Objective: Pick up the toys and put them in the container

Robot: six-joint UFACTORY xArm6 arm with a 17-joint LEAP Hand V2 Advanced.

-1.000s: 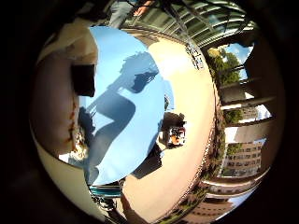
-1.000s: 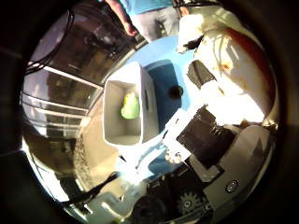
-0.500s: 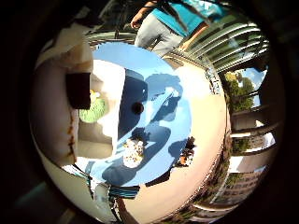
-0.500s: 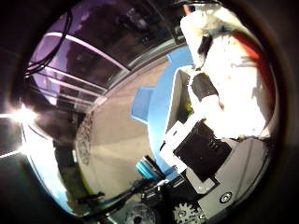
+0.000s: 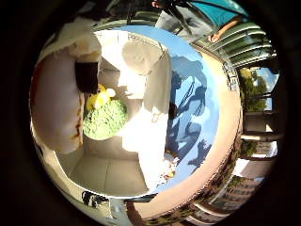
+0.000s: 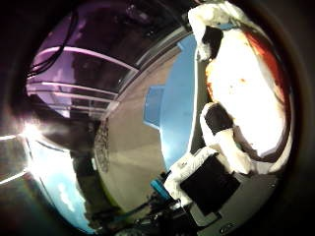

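A cream plush toy [image 6: 246,88] with red and black patches fills much of both palm views, pressed close against the palm. My hand [image 6: 211,177] is shut on it, with white and black fingers [image 6: 221,147] curled round its side. The same toy hangs over the open pale container [image 5: 117,174], which stands on a blue table [image 5: 197,108]. Inside the container lie a fuzzy green toy [image 5: 104,119] and a small yellow toy [image 5: 99,98] beside it. The held toy hides part of the container's wall.
A small brownish toy [image 5: 168,172] lies on the blue table just outside the container, and a small dark object [image 5: 172,110] sits by its wall. A tan floor [image 6: 128,147] surrounds the table, with railings [image 5: 244,42] beyond.
The view has swung from the blue table to right over the container, which now fills much of the little finger side view. The plush toy has stayed in my hand.
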